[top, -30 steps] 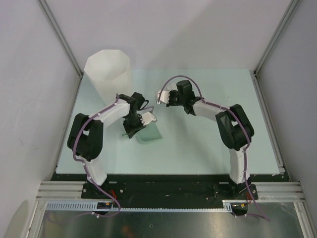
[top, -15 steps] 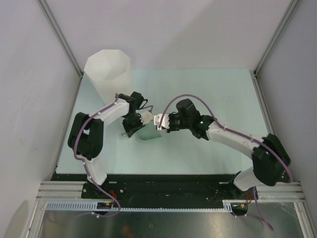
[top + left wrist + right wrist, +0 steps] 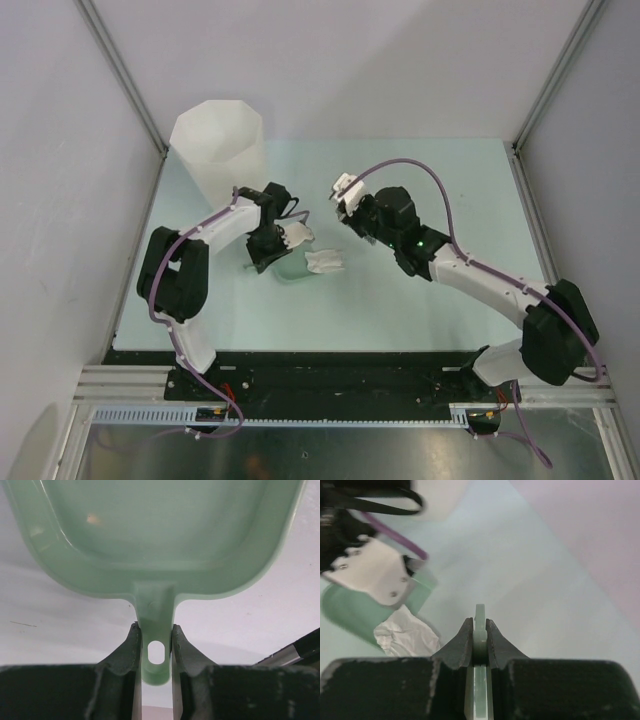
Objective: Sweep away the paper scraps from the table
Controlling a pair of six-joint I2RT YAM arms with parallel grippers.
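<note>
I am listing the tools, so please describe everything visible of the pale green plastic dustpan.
The pale green plastic dustpan is a shallow smooth tray with rounded corners and a raised rim. Its short flat handle, with an oval hole, is clamped by the left gripper. It sits low over the mint-green table, and a crumpled white paper scrap lies at its far edge.
</note>
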